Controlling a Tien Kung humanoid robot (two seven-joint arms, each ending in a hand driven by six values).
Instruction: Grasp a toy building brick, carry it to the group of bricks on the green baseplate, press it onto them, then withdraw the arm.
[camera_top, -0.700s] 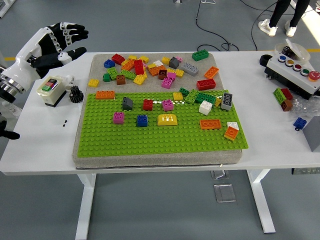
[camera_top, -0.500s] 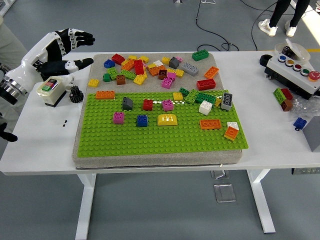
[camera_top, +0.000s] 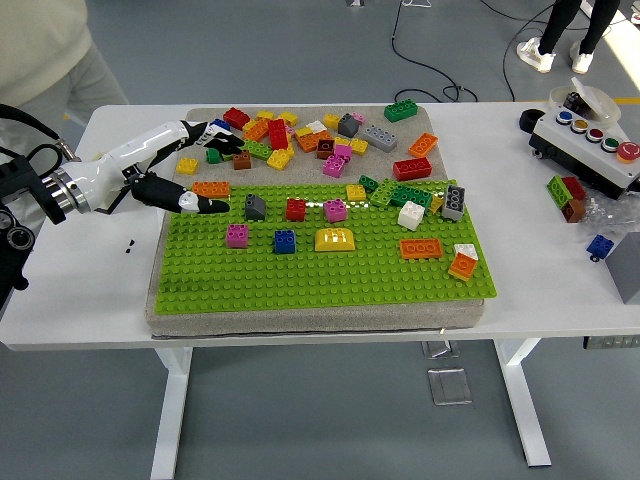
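The left hand reaches in from the left over the far left corner of the green baseplate, its fingers spread and released, grasping nothing; the thumb points along the plate's far edge while the other fingers stretch toward the loose pile of bricks on the grey mat beyond the plate. An orange brick lies between thumb and fingers at the plate's far left edge, and whether the hand touches it cannot be told. Just past the thumb tip sits a grey brick, then a red brick and a pink brick in a row. Nearer the front lie a second pink brick, a blue brick and a yellow domed piece. The group of bricks on the plate, mostly green with white and grey pieces, stands at its far right, well apart from the hand. A button box rests on the white bench at right.
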